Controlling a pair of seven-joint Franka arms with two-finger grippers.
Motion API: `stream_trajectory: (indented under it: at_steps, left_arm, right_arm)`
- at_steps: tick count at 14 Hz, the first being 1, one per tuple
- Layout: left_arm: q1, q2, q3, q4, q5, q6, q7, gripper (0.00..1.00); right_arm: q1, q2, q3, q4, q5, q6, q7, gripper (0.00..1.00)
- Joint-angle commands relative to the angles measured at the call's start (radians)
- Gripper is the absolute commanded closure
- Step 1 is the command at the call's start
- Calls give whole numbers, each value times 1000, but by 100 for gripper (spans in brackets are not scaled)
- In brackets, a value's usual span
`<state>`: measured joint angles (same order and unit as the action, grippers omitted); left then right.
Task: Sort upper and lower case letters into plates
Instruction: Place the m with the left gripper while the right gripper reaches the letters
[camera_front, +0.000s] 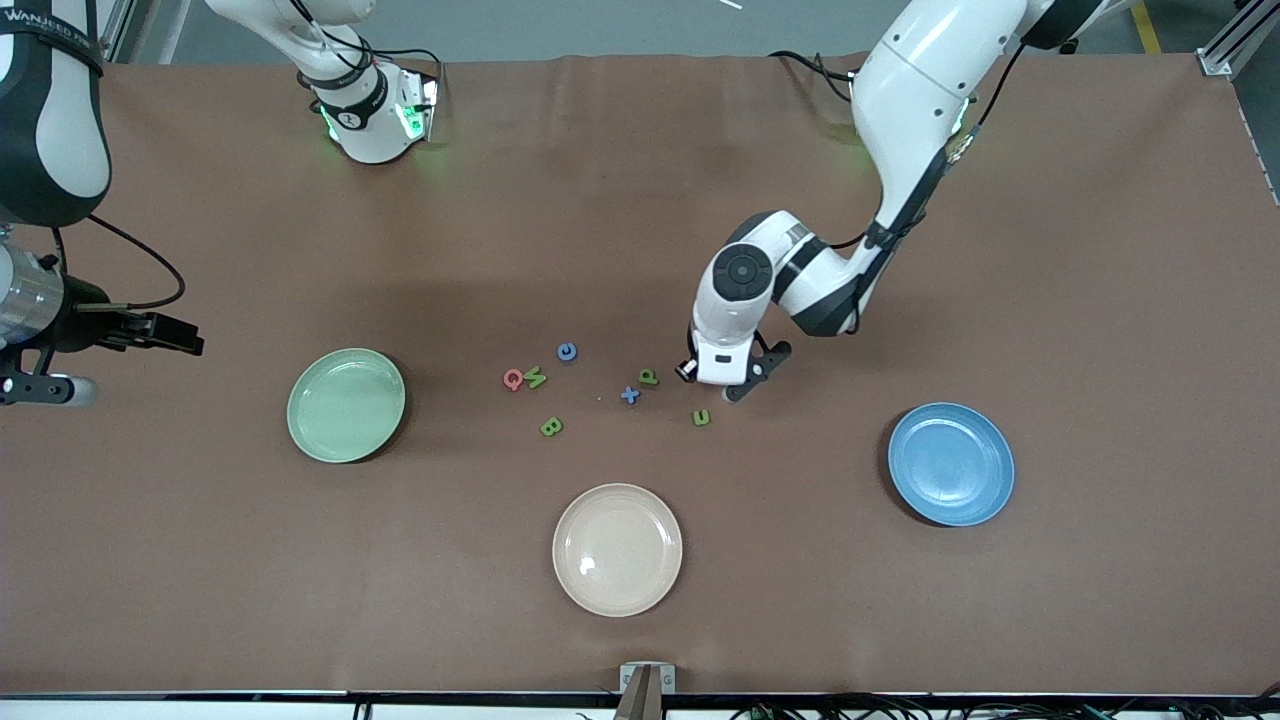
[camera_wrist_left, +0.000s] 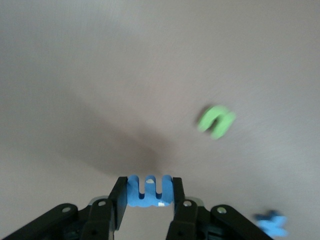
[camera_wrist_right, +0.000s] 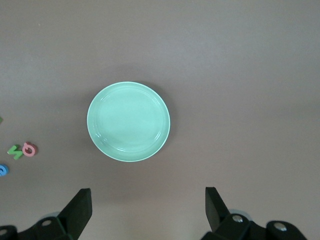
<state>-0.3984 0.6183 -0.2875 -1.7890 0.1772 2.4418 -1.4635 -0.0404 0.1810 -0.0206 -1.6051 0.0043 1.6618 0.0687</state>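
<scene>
We see the left gripper (camera_front: 722, 385) low over the table at the loose cluster of letters, its fingers (camera_wrist_left: 118, 204) clamped on a blue letter (camera_wrist_left: 150, 191) with three short prongs, gripped by its two outer sides, which we judge gives flat faces to squeeze; whether it has left the table we cannot tell. The other letters lie scattered between the plates, presumably so either arm can reach them: a green n-shaped letter (camera_front: 701, 417) just beside that gripper, a green p (camera_front: 648, 377), a blue x (camera_front: 630, 395), a blue c (camera_front: 567, 351), a pink-red letter (camera_front: 513, 379) touching a green v-shaped one (camera_front: 536, 378), and a green B (camera_front: 551, 426). The right gripper (camera_front: 165, 332) waits above the mint green plate (camera_front: 346, 404), toward the right arm's end, its jaws wide apart with nothing between them. That plate is empty; so is the blue plate (camera_front: 951, 463) toward the left arm's end; so is the cream plate (camera_front: 617, 549) nearest the front camera.
</scene>
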Motion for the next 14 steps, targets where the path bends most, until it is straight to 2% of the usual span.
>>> stream_trajectory:
  at_steps: [1,4,8,11,14]
  left_arm:
    - [97,-123,-9,-9,18,-105,128,100]
    - [189,-164,-9,-4,10,-193,288,100]
    - [324,-131,-4,26,13,-195,555,99]
    - [406,-74,2,55,19,-187,707,98]
    - [507,33,4,150,19,-172,877,95]
  right_arm:
    - [57,-11,8,-44,42,19,207,0]
    - [169,12,8,-117,126,166,495,0]
    - [348,164,8,-121,126,369,860,0]
    - [460,314,5,-116,103,562,1075,0]
    - [545,432,2,-92,54,659,1254,3]
